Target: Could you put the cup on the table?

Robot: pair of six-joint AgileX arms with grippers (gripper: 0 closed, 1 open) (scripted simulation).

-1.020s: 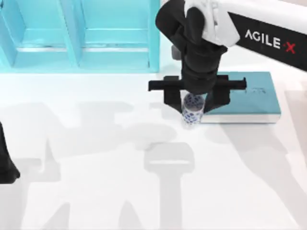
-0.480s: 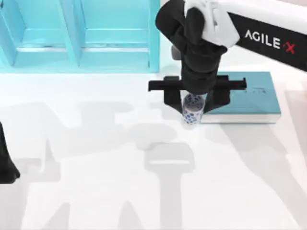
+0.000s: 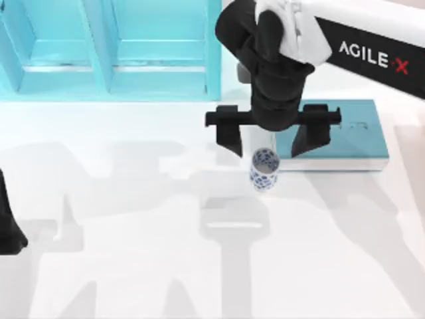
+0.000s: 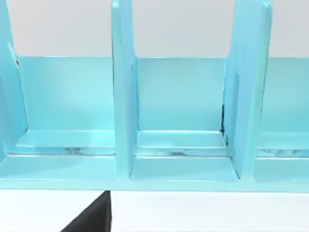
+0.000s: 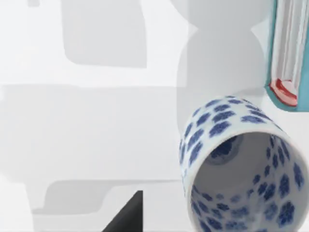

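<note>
The cup (image 3: pixel 264 169), white with blue speckles, stands upright on the white table (image 3: pixel 133 219) just left of the teal book's front corner. My right gripper (image 3: pixel 271 139) hovers above and slightly behind it, open, its two black fingers spread wide to either side and apart from the cup. In the right wrist view the cup (image 5: pixel 241 169) shows its open mouth from above, with the table (image 5: pixel 96 121) around it. My left arm (image 3: pixel 8 226) sits parked at the table's left edge.
A teal book (image 3: pixel 345 136) lies flat to the right of the cup; its corner (image 5: pixel 287 53) appears in the right wrist view. A turquoise shelf unit (image 3: pixel 106 46) stands along the back left, and its compartments (image 4: pixel 178 121) face the left wrist camera.
My right gripper has opened and let go of the cup, its fingers spreading wide. The cup now stands free on the table, slightly nearer the front.
</note>
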